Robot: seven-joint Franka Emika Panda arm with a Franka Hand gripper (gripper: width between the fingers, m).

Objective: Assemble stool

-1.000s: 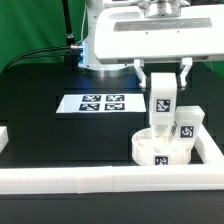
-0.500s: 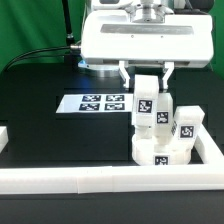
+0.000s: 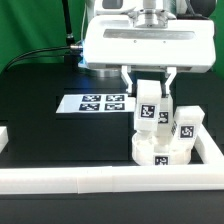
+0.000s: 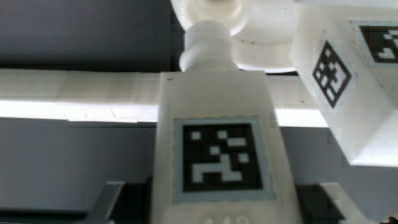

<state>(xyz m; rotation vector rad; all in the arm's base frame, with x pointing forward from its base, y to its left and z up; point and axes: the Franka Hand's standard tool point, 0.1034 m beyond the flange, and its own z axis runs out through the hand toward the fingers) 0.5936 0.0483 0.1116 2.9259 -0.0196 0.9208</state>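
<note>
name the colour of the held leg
White leg, black-and-white square tag; clearest in the wrist view.

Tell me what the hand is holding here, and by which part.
A white stool leg, clamped by the hand on the sides of its upper, tagged end.

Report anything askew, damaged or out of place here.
Nothing looks damaged or spilled. The white blocky leg with a square tag standing on the round white disc seat leans slightly rather than standing plumb. The gripper holds a second tagged leg over the seat, also a little tilted.
</note>
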